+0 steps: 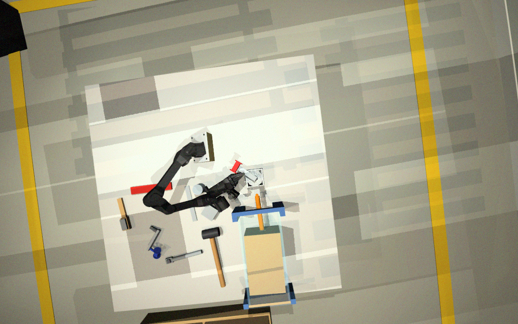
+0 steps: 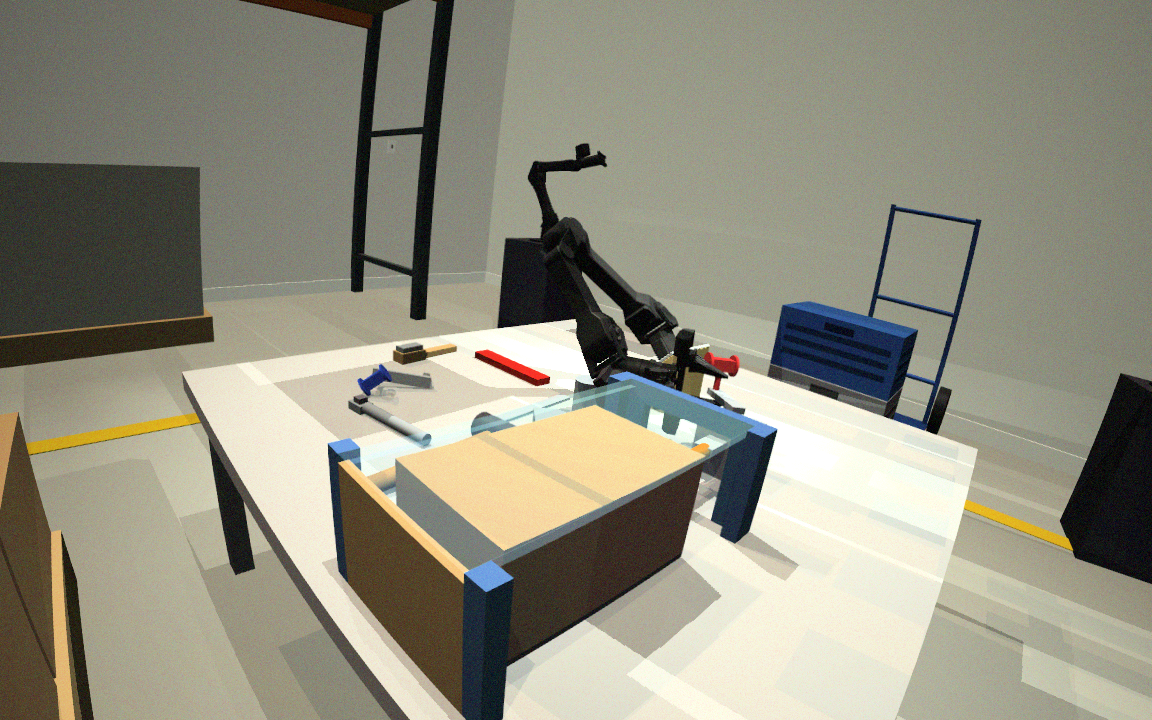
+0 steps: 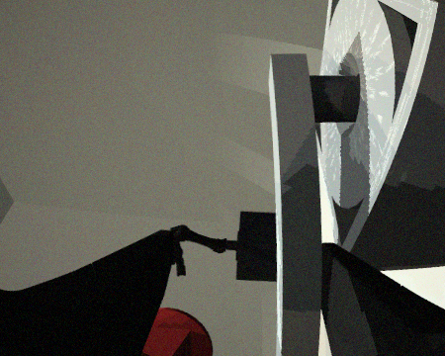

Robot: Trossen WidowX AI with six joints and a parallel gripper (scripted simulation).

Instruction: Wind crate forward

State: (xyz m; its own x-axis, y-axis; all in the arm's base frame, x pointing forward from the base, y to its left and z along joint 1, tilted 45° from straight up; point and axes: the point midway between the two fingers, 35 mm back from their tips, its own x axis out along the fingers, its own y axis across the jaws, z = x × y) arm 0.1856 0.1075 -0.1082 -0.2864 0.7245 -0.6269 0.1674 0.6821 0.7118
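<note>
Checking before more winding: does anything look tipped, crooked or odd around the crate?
Nothing stands out. The tan cardboard crate sits level inside the clear-panelled cubby, and the orange strap runs straight toward the grey winch.
</note>
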